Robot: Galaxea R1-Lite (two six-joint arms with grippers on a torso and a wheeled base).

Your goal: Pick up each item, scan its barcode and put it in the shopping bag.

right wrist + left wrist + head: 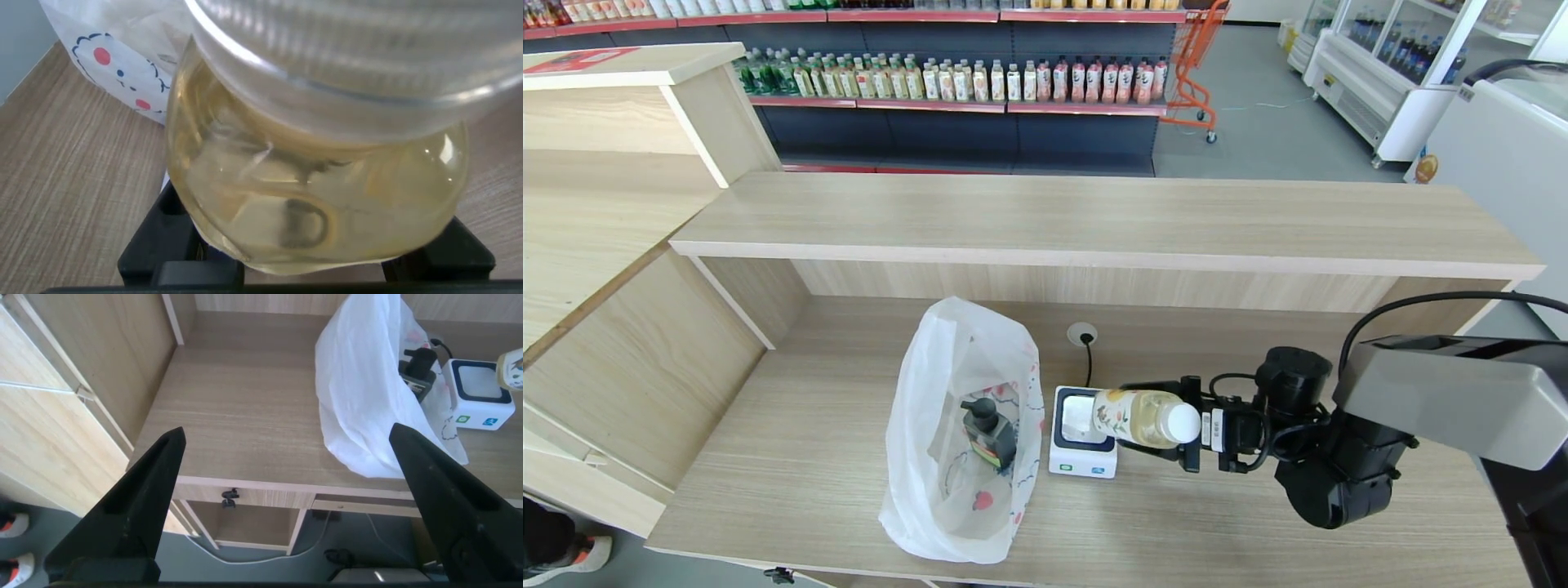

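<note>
1. Right arm. I see the right gripper (1166,421) clamped on the drink bottle (1125,415). One finger lies on the far side of the bottle and one on the near side, both at the end with the white cap (1181,423). The bottle lies roughly level. Its cap points back toward the wrist and its base points toward the shopping bag (964,425).

2. Bottle position. The free end of the bottle hangs above the white scanner (1081,457), over its dark window. I cannot tell whether the two touch. In the right wrist view the bottle (319,163) shows clear walls and pale yellow liquid. A dark shape lies under it, and I cannot identify that shape. A corner of the bag (122,57), printed with red and blue figures, sits just beside it.

3. Left arm. The left gripper (286,506) hangs off the near edge of the counter (245,400). Its fingers (151,502) are spread wide with nothing between them.

4. Work surface. The bag stands on the counter (809,457) with its mouth slack, just beside the scanner on the robot's left. A dark pump bottle (988,429) lies inside it. A black cable (1087,359) runs from the scanner to a round port (1082,332) at the back of the counter.
</note>
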